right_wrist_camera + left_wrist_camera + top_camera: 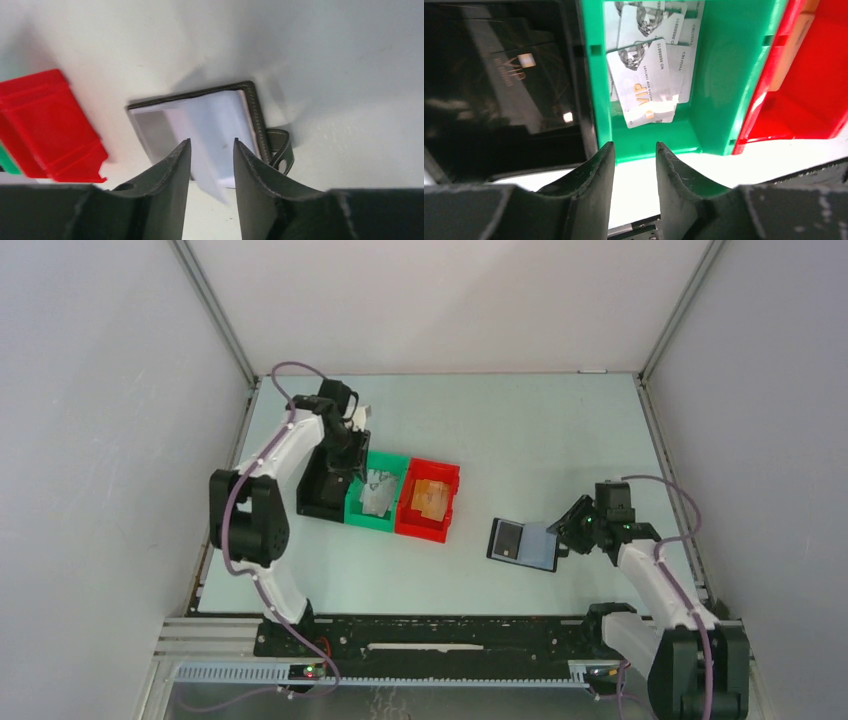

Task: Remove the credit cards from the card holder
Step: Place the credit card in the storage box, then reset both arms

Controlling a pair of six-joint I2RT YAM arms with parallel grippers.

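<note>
The card holder lies open on the table at the right, black with a stitched edge and a strap. A pale grey-blue plastic sleeve page makes up its right half, one blurred end reaching between my right fingers without being pinched. My right gripper is open over the wallet's right end. Several credit cards, pale with VIP print, lie in the green bin. My left gripper hangs open and empty over that bin's near rim.
A black bin with a dark VIP card stands left of the green bin. A red bin on its right holds tan cards. The red bin lies left of the wallet. Enclosure walls ring the table.
</note>
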